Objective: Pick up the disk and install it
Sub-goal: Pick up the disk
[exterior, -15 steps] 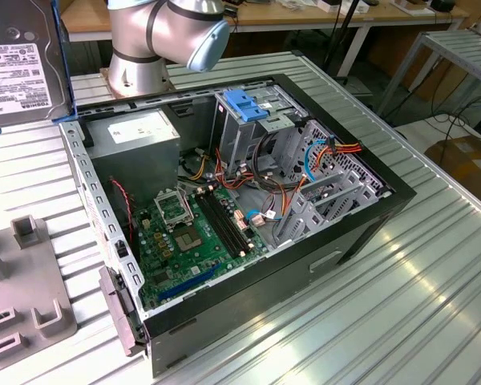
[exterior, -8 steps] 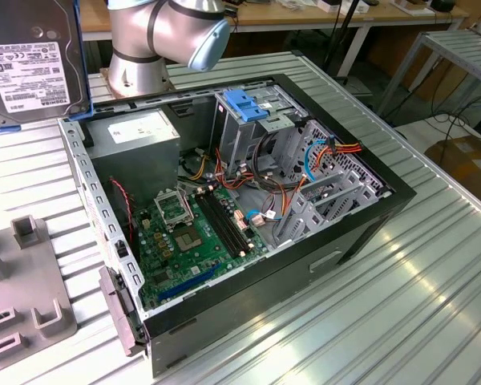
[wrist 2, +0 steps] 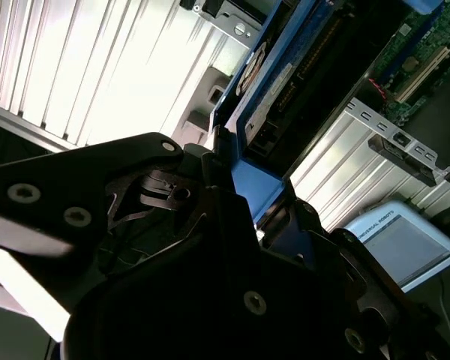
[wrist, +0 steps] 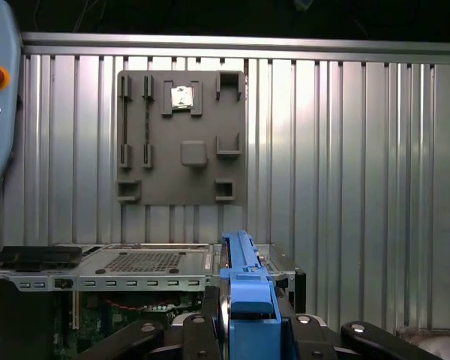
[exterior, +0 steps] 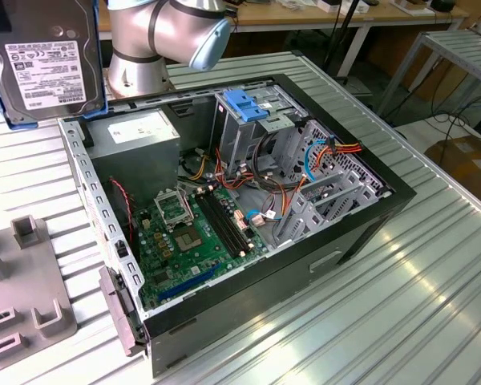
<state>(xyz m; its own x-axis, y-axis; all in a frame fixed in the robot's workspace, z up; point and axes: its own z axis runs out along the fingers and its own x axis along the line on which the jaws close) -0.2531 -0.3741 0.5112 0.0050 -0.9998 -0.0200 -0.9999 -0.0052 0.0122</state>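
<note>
A: The disk (exterior: 42, 62)?
B: Dark silvery, white label with black print, blue rails.
A: The motherboard (exterior: 194, 238)?
B: Green. The ribbed table (exterior: 433, 265) is silver, the cage handle (exterior: 248, 104) blue, the fixture plate (wrist: 181, 139) grey.

Surface: ribbed silvery metal tabletop (exterior: 433, 265), bright glare | Back: pale wooden workbench (exterior: 305, 16) | Exterior view's right: second ribbed metal table (exterior: 465, 48), cardboard box (exterior: 469, 164) on grey floor (exterior: 413, 120)
</note>
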